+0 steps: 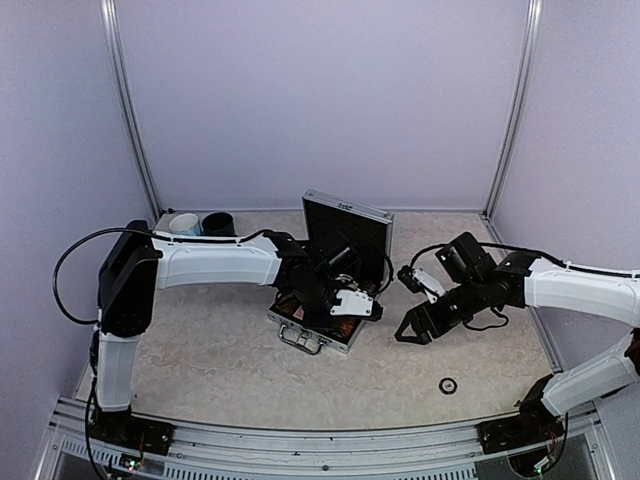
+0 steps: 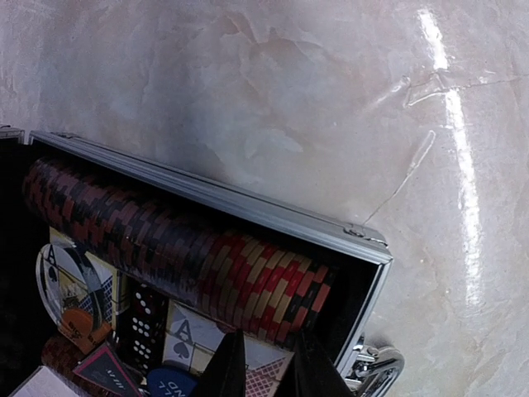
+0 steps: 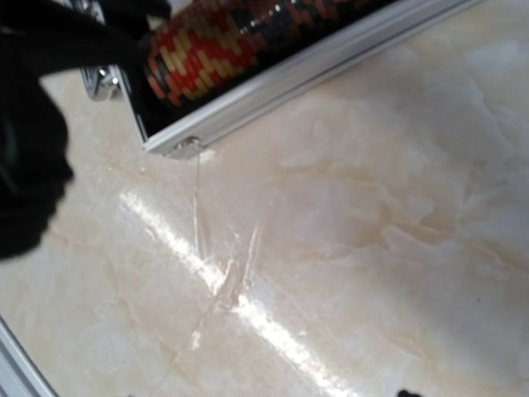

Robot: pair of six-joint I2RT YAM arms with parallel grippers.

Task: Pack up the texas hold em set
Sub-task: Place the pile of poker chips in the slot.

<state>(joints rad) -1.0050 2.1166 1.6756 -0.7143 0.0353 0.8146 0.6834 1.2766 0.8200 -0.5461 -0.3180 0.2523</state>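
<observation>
Mid-table, the aluminium case [image 1: 322, 338], open and set on a diagonal: lid [image 1: 347, 235] upright on the far side, handle [image 1: 299, 340] toward the near-left. Inside, along the right-hand wall, a row of chips [image 2: 182, 256] in red, black and yellow stripes, long axis running from the hinge side down to the handle corner, parallel to the silver rim [image 2: 223, 198] and just under it.

Beside that row, deeper in the tray:
- an ace-faced card deck [image 2: 188, 341], with a patterned card back [image 2: 266, 374] next to it
- dark dice [image 2: 142, 318] with white pips
- a clear round button [image 2: 70, 285] lying over another ace
- a blue button [image 2: 169, 383] and a triangle marker [image 2: 107, 368], both at the bottom edge of the left wrist view

Above the tray, the left gripper [image 1: 335, 300], fingertips [image 2: 227, 368] drawn close with only a slim gap. Whether pinching anything there, hard to tell. To the right of the case and apart from it, the right gripper [image 1: 410, 332], low over the table, jaws spread, nothing between.

Outside the right wall, bare marbled tabletop [image 3: 347, 215] right up to the case corner [image 3: 173, 147]. Alone on the near part of the table, well apart from the case, a small round button [image 1: 449, 385]. At the far-left corner, a light-blue mug [image 1: 184, 224] and a dark-green mug [image 1: 219, 223], side by side, well apart from the case.
</observation>
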